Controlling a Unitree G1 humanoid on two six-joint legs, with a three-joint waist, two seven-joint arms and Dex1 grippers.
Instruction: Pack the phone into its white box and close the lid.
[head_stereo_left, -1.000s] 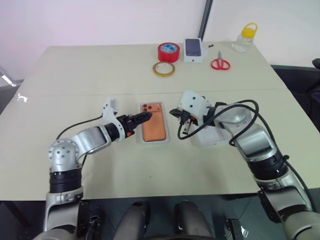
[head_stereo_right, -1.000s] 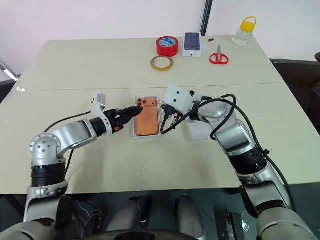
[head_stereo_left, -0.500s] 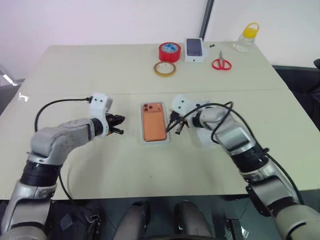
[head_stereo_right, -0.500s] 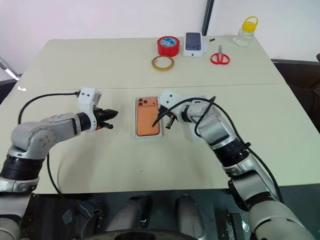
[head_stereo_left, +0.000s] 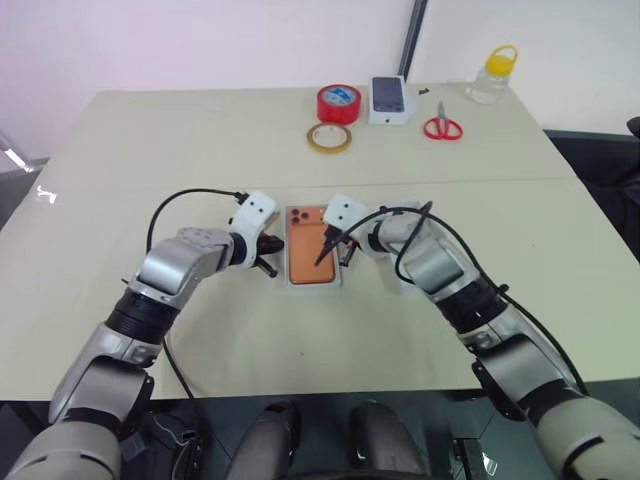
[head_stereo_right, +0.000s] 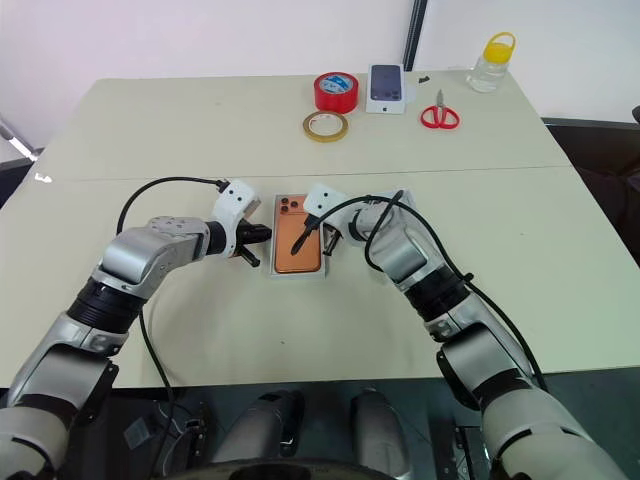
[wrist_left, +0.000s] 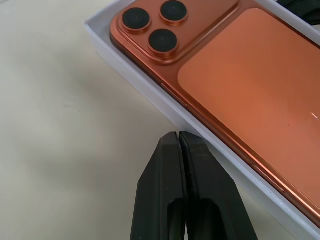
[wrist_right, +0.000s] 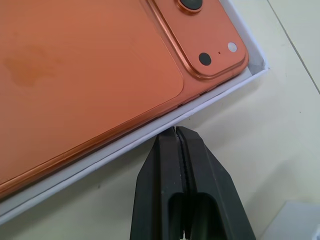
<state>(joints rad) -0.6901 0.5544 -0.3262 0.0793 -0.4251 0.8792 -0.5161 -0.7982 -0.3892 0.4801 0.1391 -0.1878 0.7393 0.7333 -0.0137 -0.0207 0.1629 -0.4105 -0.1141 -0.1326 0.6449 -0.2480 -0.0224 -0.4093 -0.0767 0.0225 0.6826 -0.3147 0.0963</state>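
Left gripper (wrist_left: 178, 136) and right gripper (wrist_right: 176, 131) pinched shut, empty, flanking white box (wrist_left: 150, 87) mid-table holding phone (head_stereo_left: 308, 252), long axis running away from robot, lenses at far end, lid (head_stereo_left: 400, 262) largely hidden behind right arm.

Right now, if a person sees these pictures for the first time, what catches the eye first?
The orange phone lying back up in the white box at the table's middle. On either side a shut claw points at the box's long edges: the left claw and the right claw. At the far edge sits a red tape roll.
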